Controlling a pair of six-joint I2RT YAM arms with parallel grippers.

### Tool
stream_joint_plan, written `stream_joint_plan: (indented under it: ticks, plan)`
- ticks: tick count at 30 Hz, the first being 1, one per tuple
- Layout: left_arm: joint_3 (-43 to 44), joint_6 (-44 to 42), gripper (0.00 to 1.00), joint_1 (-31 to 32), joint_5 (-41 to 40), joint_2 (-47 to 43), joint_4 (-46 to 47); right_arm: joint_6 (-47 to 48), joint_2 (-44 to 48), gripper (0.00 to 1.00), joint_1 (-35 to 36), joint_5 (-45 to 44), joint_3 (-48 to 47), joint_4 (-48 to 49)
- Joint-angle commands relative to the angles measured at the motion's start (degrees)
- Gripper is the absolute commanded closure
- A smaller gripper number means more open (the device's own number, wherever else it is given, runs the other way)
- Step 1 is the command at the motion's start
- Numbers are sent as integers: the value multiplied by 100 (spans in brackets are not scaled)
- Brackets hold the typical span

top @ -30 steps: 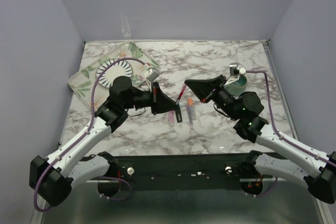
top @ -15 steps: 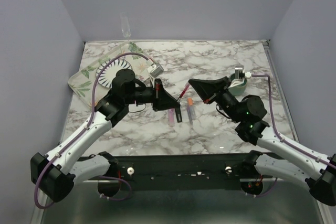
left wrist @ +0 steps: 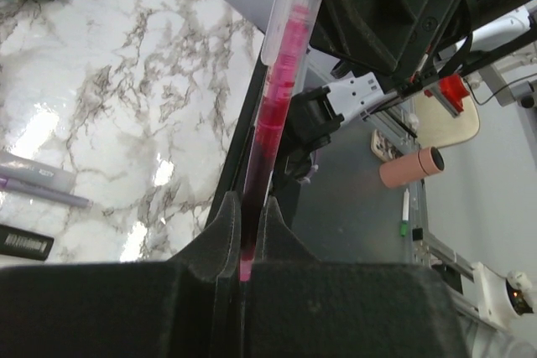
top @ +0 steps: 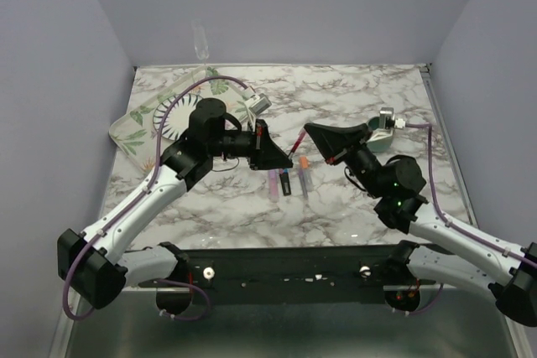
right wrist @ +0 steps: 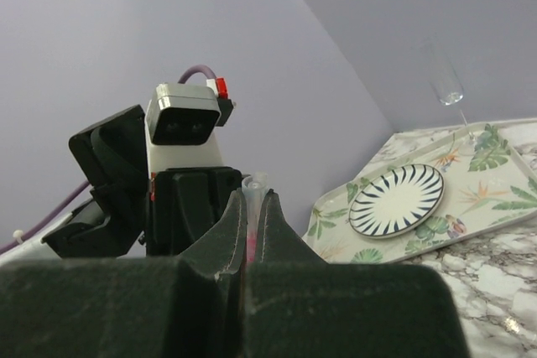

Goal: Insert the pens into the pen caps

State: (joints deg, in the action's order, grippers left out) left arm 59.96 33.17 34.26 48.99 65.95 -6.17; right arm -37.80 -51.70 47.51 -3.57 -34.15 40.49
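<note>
Lilac walls (top: 336, 6) close in the marble table (top: 361, 199). A leaf-print tray (top: 134, 127) lies far left and a teal mug (top: 382, 138) is behind my right arm. My left gripper (left wrist: 246, 228) and right gripper (right wrist: 249, 215) are each clamped on an end of the thin red pen (left wrist: 273, 98), which is held above the table's middle. Four pens and markers (top: 286, 182) lie beneath. The print on the black marker (left wrist: 25, 243) is too blurred to read.

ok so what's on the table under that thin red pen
Below the thin red pen, on the marble table: a pink-purple marker, a black marker, a thin purple pen and a pale grey marker with an orange end. The left claw covers the marble beyond them.
</note>
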Motion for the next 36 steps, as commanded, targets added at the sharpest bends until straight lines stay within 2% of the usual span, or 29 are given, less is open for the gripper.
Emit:
stream_joint_plan:
  ticks: [1,6,10,11,15,17,18,20,21,23,25,27,29,32,33,36]
  plan:
    - [736,234,100,-174,-1489,111,1620,45,-297,99,813,2018,427,-1903]
    - [832,-47,100,-192,-1761,172,1400,80,-156,99,883,2272,603,-2211]
    - [833,-21,100,-200,-1735,225,1461,194,2,99,962,2072,541,-2694]
    - [815,-12,100,-200,-1744,216,1479,168,63,99,962,1941,498,-2809]
    - [649,-135,100,-201,-1490,120,1417,-43,371,99,962,520,-99,-3696]
    - [333,-214,100,-209,-1332,-64,1496,114,442,96,971,70,-766,-4223]
    - [219,-249,100,-201,-1296,-126,1522,176,450,86,962,-316,-1021,-4338]
    - [-63,-311,100,-200,-1147,-276,1549,369,424,78,962,-608,-1678,-4550]
    - [-133,-302,100,-200,-1164,-319,1506,466,407,70,971,-749,-1856,-4541]
    - [-318,-363,100,-209,-1269,-478,1409,668,337,62,962,-811,-2199,-4532]
    - [-423,-425,100,-209,-1427,-627,1216,695,284,49,962,-925,-2639,-4707]
    - [-442,-557,100,-209,-1463,-698,1006,660,283,33,971,-1013,-2842,-4831]
    - [-451,-601,100,-209,-1550,-777,873,564,362,27,962,-1075,-2808,-4884]
    - [-459,-601,100,-209,-1735,-830,688,432,599,10,971,-1250,-2606,-4927]
    - [-433,-575,100,-209,-1840,-830,479,379,704,1,962,-1408,-2571,-4998]
    - [-284,-312,100,-218,-2760,-646,-327,142,854,0,971,-1698,-2465,-5340]
